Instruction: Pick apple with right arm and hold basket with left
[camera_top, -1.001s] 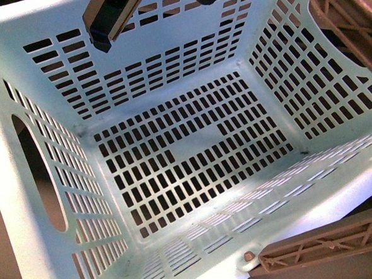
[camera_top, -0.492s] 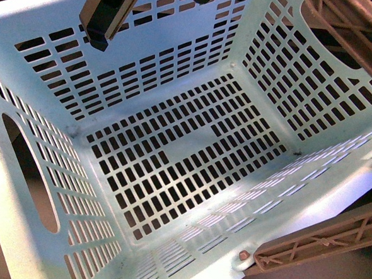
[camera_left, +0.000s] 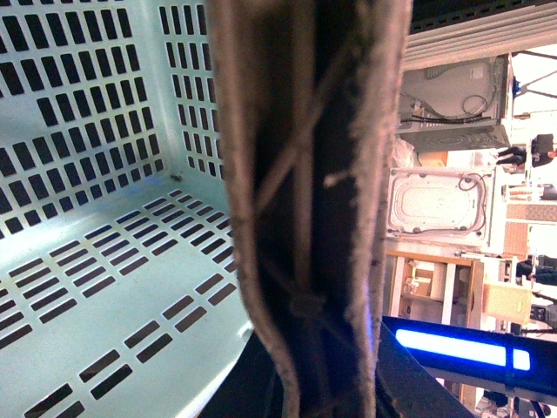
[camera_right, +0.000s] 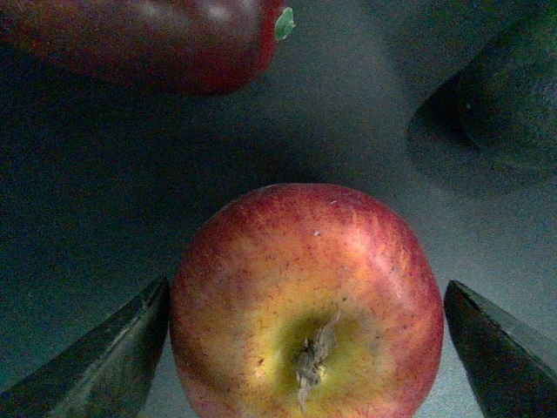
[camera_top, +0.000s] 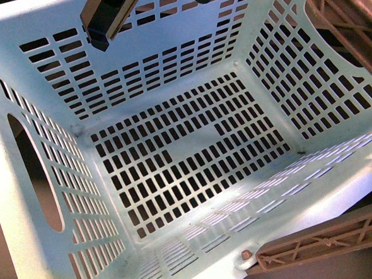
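Note:
The pale mint-green slotted basket (camera_top: 47,30) fills the front view, tilted and empty, with an oval handle hole at its left wall. It also shows in the left wrist view (camera_left: 96,261). My left gripper (camera_left: 287,383) is shut on the basket's wall; one lattice finger (camera_left: 305,218) shows close up and the other is hidden. In the right wrist view the red apple (camera_right: 305,305) with a yellow blush lies stem end towards the camera on a grey surface. My right gripper (camera_right: 306,296) is open, one finger on each side of the apple.
A dark red fruit with a green stem (camera_right: 148,35) lies beyond the apple, and a dark green one (camera_right: 513,87) lies off to one side. Brown lattice fingers (camera_top: 318,245) lie at the basket's near right rim, and a dark block (camera_top: 108,14) hangs over its far wall.
The basket has shifted slightly in the front view, a little left and up and then partly back. The lattice finger at its rim moved with it.

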Controlling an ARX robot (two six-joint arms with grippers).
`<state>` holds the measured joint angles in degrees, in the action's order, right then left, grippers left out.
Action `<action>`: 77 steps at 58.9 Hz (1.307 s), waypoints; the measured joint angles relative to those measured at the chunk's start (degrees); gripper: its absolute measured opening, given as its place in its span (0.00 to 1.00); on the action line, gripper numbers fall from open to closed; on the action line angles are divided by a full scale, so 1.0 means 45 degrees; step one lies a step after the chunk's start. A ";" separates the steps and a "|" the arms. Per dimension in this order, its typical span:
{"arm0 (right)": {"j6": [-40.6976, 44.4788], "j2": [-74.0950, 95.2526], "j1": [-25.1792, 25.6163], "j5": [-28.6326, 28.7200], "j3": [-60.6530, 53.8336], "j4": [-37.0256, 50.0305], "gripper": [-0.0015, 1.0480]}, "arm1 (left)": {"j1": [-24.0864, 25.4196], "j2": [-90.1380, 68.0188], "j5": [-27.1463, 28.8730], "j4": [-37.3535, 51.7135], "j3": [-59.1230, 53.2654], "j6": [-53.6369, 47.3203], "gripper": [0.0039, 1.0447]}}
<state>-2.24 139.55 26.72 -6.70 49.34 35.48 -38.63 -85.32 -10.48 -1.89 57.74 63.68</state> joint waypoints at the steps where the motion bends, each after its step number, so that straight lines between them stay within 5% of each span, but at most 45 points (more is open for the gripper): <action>1: 0.0000 -0.0044 0.0000 0.0058 -0.0083 0.0063 0.72 | 0.0000 0.0000 0.0000 0.0000 0.0000 0.0000 0.07; 23: 0.0695 -0.4187 0.0015 0.1855 -0.2822 0.0311 0.70 | 0.0000 0.0000 -0.0005 0.0000 0.0000 0.0000 0.07; 40: 0.0126 -1.1220 -0.0971 0.3779 -0.4056 -0.2890 0.70 | 0.0000 0.0000 0.0000 0.0000 0.0000 -0.0005 0.07; 48: -0.1248 -1.4960 -0.2866 0.3390 -0.3808 -0.4546 0.70 | 0.0000 0.0000 0.0005 0.0000 0.0000 0.0000 0.07; 59: -0.2798 -1.6456 -0.7426 0.1506 -0.3453 -0.5061 0.70 | 0.0000 0.0000 0.0000 0.0000 0.0000 0.0000 0.07; 74: -0.3390 -1.5640 -0.9772 0.0665 -0.3337 -0.4731 0.70 | 0.0000 0.0000 0.0005 0.0000 0.0000 -0.0005 0.07; 77: -0.3453 -1.5528 -0.9957 0.0563 -0.3337 -0.4726 0.76 | 0.0000 0.0000 0.0005 0.0000 0.0000 0.0000 0.07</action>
<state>-17.78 69.67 -18.09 -4.16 34.33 14.22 -38.63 -85.32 -10.46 -1.89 57.74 63.68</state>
